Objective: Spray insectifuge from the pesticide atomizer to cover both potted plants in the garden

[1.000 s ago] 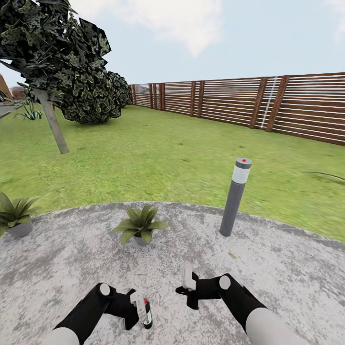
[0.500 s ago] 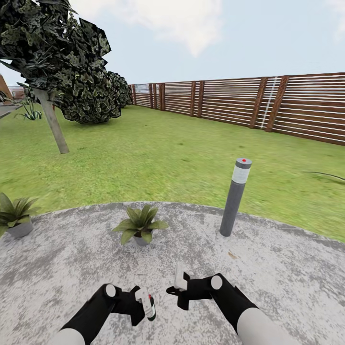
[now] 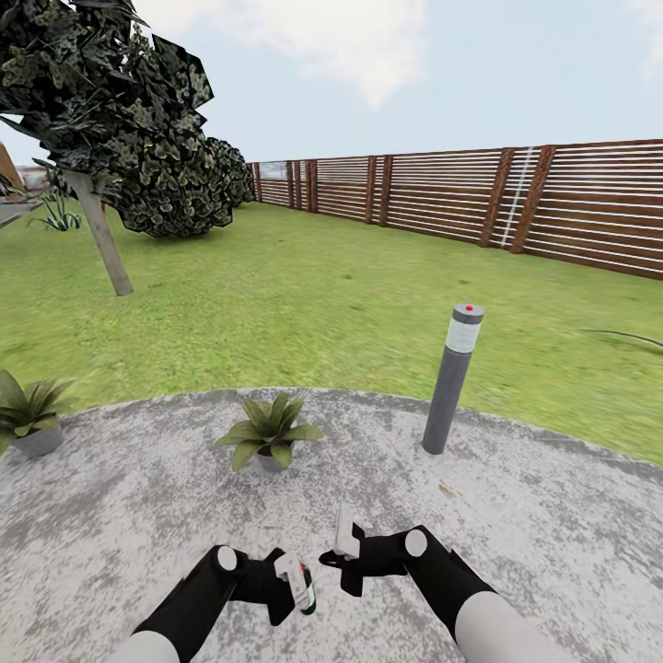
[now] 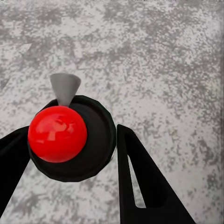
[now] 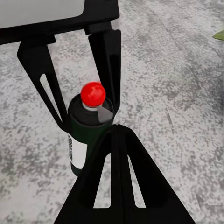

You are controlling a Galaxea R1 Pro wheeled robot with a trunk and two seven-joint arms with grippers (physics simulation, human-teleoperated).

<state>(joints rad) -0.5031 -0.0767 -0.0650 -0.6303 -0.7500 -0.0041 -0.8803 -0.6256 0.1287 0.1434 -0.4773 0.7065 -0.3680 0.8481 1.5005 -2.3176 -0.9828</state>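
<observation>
Grey speckled stone patio (image 3: 516, 525) on a lawn (image 3: 304, 304), slat fence (image 3: 516, 198) behind. Left gripper (image 3: 293, 587) clamped on the spray bottle (image 3: 306, 592), fingers either side of its body; red cap and grey nozzle visible from the left wrist camera (image 4: 58, 134). Right gripper (image 3: 343, 543) sits just beside it, fingers together, nothing held. One potted plant (image 3: 270, 433) ahead on the patio, the second (image 3: 29, 414) at the left edge. Grey bollard lamp (image 3: 452, 378) to the right, a tree (image 3: 101, 120) far left.
</observation>
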